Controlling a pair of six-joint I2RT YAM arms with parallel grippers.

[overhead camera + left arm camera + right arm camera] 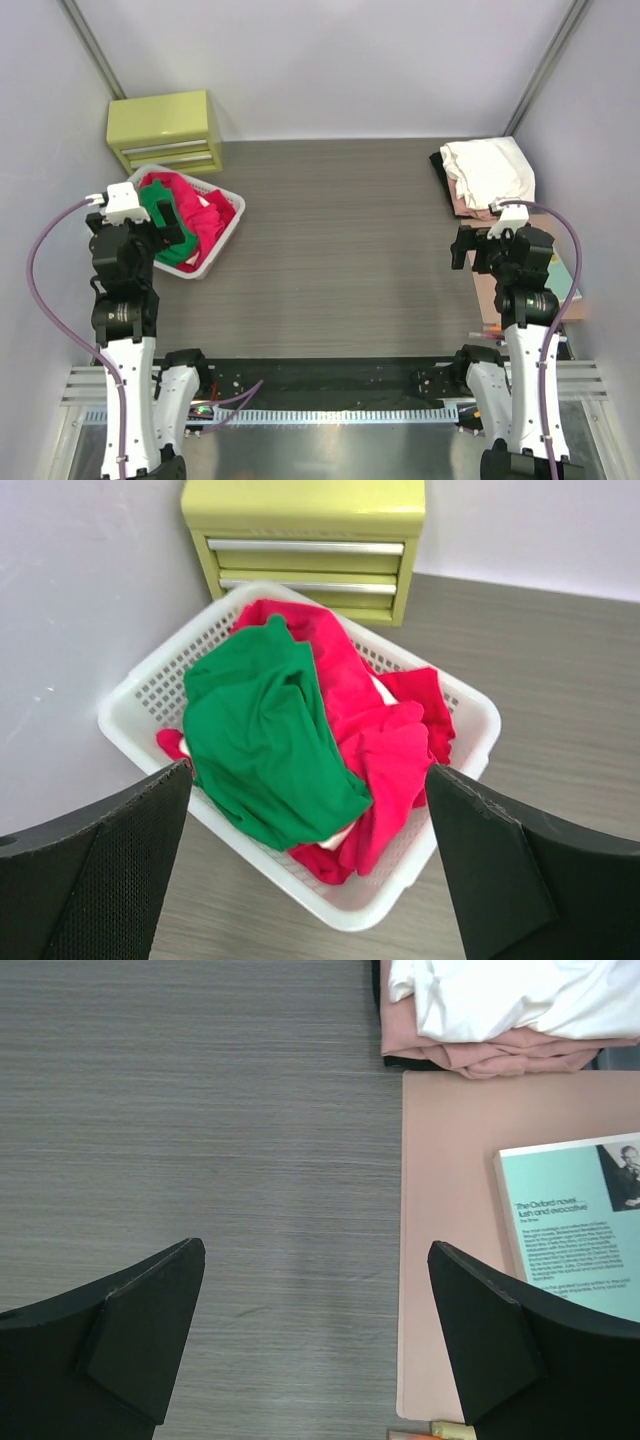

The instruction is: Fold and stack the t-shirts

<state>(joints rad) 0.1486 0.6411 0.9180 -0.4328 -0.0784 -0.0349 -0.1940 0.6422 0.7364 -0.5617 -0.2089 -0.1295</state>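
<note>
Left jaws wide, empty | right jaws wide, empty | green t-shirt (262,738) atop red t-shirts (388,752) in basket (148,694)

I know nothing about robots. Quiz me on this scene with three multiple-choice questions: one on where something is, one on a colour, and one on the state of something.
1. Where is the green t-shirt?
A. spread flat on the table
B. in the white basket
C. held in a gripper

2. What colour is the top shirt of the folded stack at the right?
A. black
B. green
C. white

3. How do the left gripper and right gripper stand?
A. both open and empty
B. both shut on cloth
C. one open, one shut

Answers:
1 B: it lies on the red t-shirts inside the basket.
2 C: white cloth lies over pale pink cloth.
3 A: each wrist view shows the fingers wide apart with nothing between them.
</note>
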